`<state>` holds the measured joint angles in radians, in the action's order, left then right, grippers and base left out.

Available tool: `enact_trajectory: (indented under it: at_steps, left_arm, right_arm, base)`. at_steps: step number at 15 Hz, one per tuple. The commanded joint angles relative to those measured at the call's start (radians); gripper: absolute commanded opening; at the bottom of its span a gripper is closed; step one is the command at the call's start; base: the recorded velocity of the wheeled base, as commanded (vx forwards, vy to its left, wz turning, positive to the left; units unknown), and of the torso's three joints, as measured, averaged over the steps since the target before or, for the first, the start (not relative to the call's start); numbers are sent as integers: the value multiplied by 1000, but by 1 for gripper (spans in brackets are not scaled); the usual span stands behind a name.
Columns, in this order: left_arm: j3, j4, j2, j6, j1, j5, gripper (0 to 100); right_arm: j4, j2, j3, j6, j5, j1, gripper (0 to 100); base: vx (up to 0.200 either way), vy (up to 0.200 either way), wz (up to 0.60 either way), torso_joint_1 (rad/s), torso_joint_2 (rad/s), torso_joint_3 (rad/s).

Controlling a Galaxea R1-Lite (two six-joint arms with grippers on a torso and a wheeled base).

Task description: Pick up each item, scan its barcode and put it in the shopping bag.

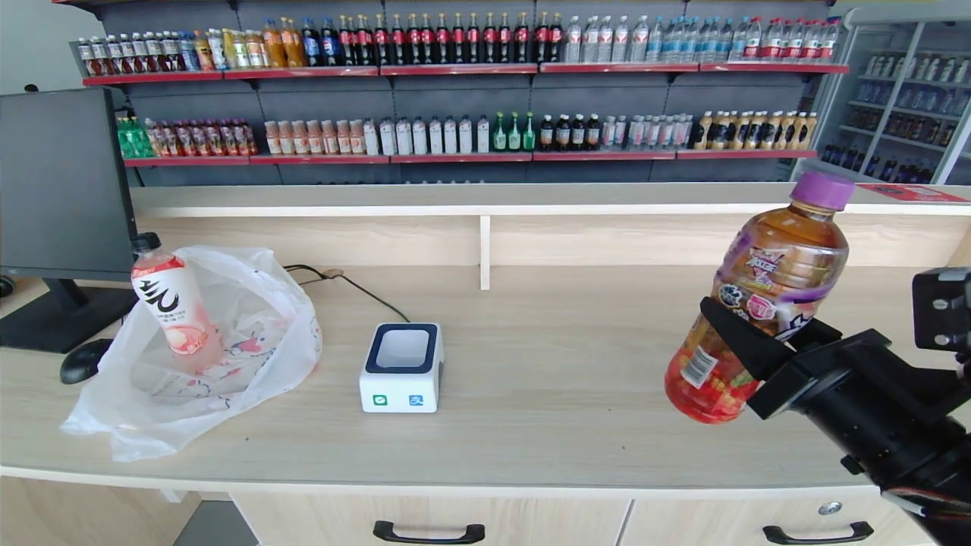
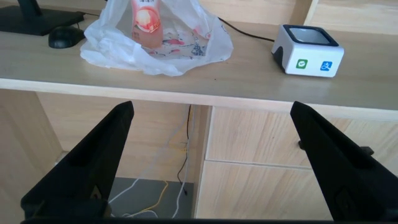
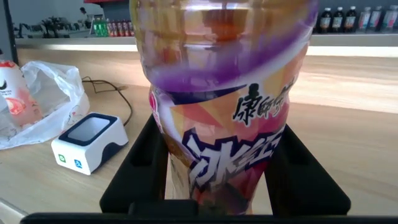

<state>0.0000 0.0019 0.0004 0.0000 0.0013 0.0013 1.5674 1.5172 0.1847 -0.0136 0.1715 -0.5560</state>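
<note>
The clear plastic bottle of amber tea with a purple cap (image 1: 781, 265) sat nearest, clamped at its lower half between the closed fingers of the right gripper (image 1: 766, 326) at the 3 o'clock side of the head view. It tilted, cap toward 1 o'clock. Its wrap label was purple, orange and red with large white characters, and a small white barcode patch (image 1: 698, 366) showed near the base. The base cleared the light wooden desk (image 1: 546, 425). In the right wrist view the bottle (image 3: 224, 74) stood between the right gripper's (image 3: 221, 168) black fingers.

A bare stretch of desk lay between the bottle and the white box-shaped scanner with a dark blue rim (image 1: 401, 368), which bore a green and a blue square icon on its front. At the scanner's 9 o'clock lay the translucent white plastic shopping bag (image 1: 250, 341), mouth open, with a pink-labelled bottle with a black cap (image 1: 173, 303) leaning inside. A black cable (image 1: 364, 292) ran off at the scanner's 11 o'clock.

The left gripper (image 2: 211, 124) hung near the desk's front edge, jaws spread wide, empty.

A black mouse (image 1: 85, 360) and black monitor (image 1: 64, 182) stood at the bag's 9 o'clock.
</note>
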Motion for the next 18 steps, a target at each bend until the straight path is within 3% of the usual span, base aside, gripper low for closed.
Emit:
enact_trajectory:
  at_steps: [1, 16, 18]
  left_arm:
    - [0, 0, 0, 0, -1, 0, 100]
    - [0, 0, 1, -2, 0, 0, 100]
    - [0, 0, 1, -2, -1, 0, 100]
  right_arm:
    - [3, -15, -8, 0, -1, -1, 0]
    - [3, -48, -28, 0, -1, -12, 0]
    - [3, -15, -4, 6, -3, -10, 0]
  base:
    - [0, 200, 0, 2, 2, 7]
    - [0, 200, 0, 0, 3, 2]
    - [0, 0, 0, 0, 0, 0]
